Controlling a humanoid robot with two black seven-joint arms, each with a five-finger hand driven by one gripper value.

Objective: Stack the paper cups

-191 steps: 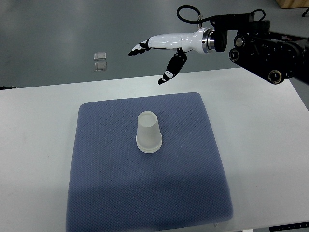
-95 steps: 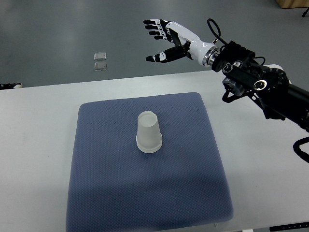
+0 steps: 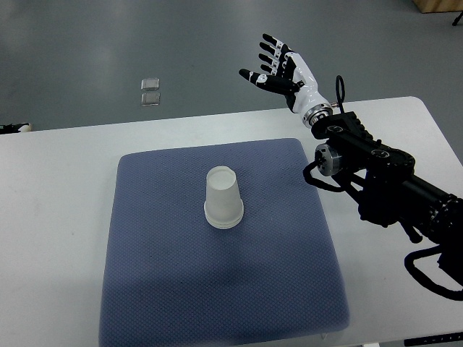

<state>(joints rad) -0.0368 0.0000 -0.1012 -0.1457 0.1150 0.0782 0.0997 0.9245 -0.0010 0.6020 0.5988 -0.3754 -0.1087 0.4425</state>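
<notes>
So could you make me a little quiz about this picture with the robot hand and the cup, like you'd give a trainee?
1. True or false: the right hand is holding the paper cup.
2. Multiple choice: how does the cup stand on the blue mat? A) on its side B) upside down, rim on the mat C) upright, mouth up.
3. Fill in: the right hand's fingers are ____.

Key
1. False. The hand is raised past the far edge of the white table, well apart from the cup.
2. B.
3. Spread, holding nothing.
</notes>
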